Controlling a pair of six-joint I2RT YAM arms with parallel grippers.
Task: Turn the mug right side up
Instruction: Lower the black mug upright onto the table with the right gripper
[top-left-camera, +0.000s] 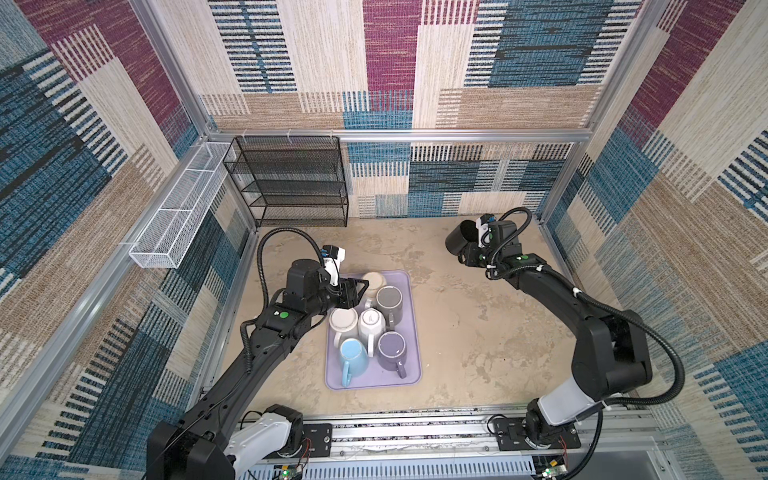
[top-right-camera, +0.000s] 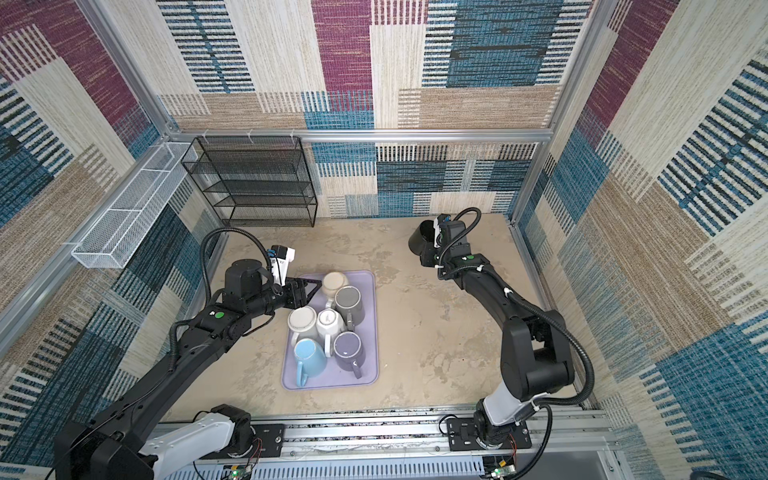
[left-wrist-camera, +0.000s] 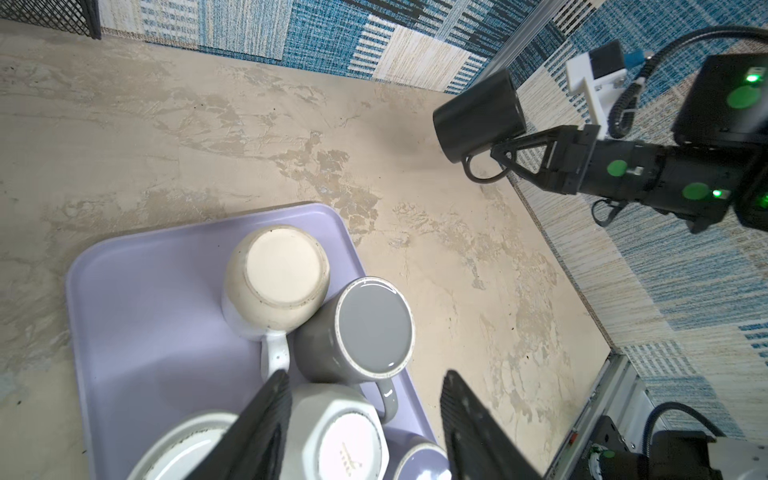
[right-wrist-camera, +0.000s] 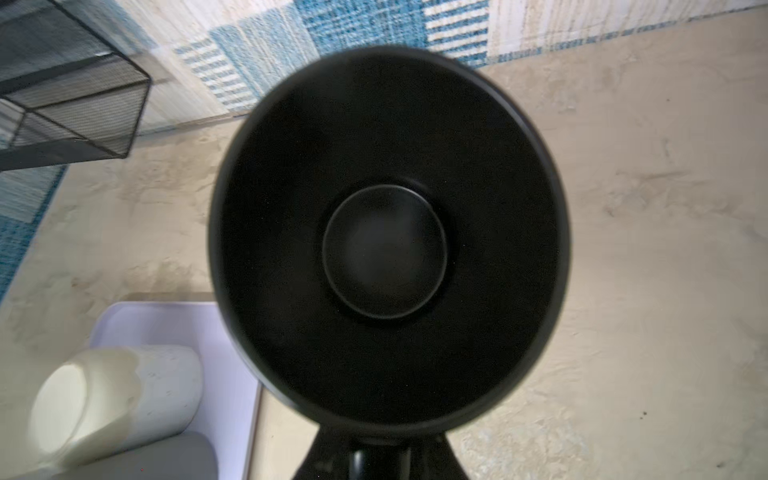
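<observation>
Rail (top-left-camera: 415, 434): one, along the near edge, carrying two arms, the left arm (top-left-camera: 232, 374) and the right arm (top-left-camera: 602, 357).
White wire basket (top-left-camera: 178, 216): one, long, fixed to the left wall.
Black mesh rack (top-left-camera: 291, 183): one, against the back wall, left of the middle.
Left gripper (top-left-camera: 356, 291): one, above the tray's far left corner, just beside the cream mug (top-left-camera: 373, 280); its jaws stand partly apart with nothing between them.
Tray (top-left-camera: 374, 381): one, lavender, on the beige table (top-left-camera: 478, 353), near the middle.
Mugs on the tray: six, all bottom up. The cream mug touches the grey mug (top-left-camera: 389, 301). In front of those two stand the round white mug (top-left-camera: 343, 322) and the faceted white mug (top-left-camera: 371, 322). Nearest are the light blue mug (top-left-camera: 353, 353) and the purple mug (top-left-camera: 392, 349).
Black mug (top-left-camera: 459, 243): one, the seventh mug. It is off the tray, lifted above the table's far right part and tipped on its side. The right wrist view looks straight into its mouth.
Right gripper (left-wrist-camera: 500, 156): one; its jaws are closed on the handle of the Black mug.
</observation>
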